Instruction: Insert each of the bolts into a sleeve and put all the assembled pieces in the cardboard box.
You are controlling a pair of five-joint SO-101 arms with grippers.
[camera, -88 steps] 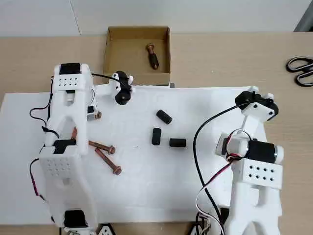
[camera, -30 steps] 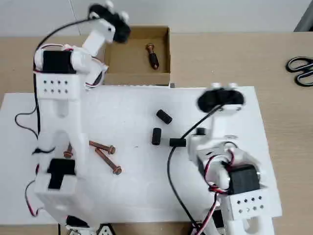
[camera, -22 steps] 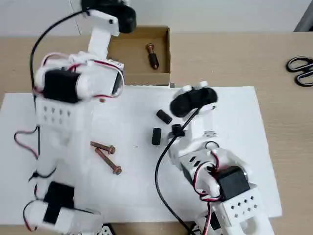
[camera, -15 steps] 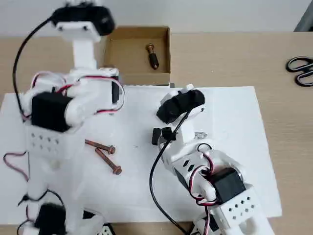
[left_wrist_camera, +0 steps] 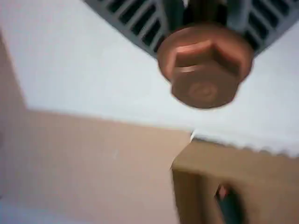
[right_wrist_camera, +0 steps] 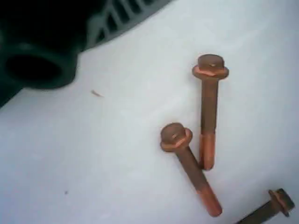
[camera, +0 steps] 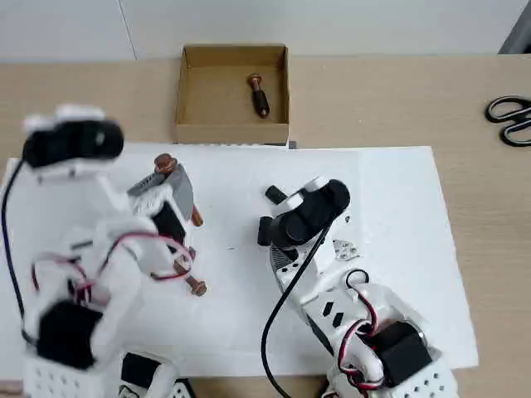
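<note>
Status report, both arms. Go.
Left gripper shut on a bolt, held off the mat. Right gripper low at a sleeve, grip unconfirmed. Two more sleeves close beside it. One assembled piece in the box.

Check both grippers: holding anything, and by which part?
Left gripper holds a bolt by its shank, head sticking out. Right gripper holds a black sleeve by its sides, bore end free.

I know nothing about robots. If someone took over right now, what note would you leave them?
Left claw: shut on a bolt.
Right claw: at a sleeve, grip unclear.
Two more sleeves lie nearby; three loose bolts lie on the white sheet.
Done: one assembled piece in the cardboard box.
Left: sleeve the remaining bolts, box them.
</note>
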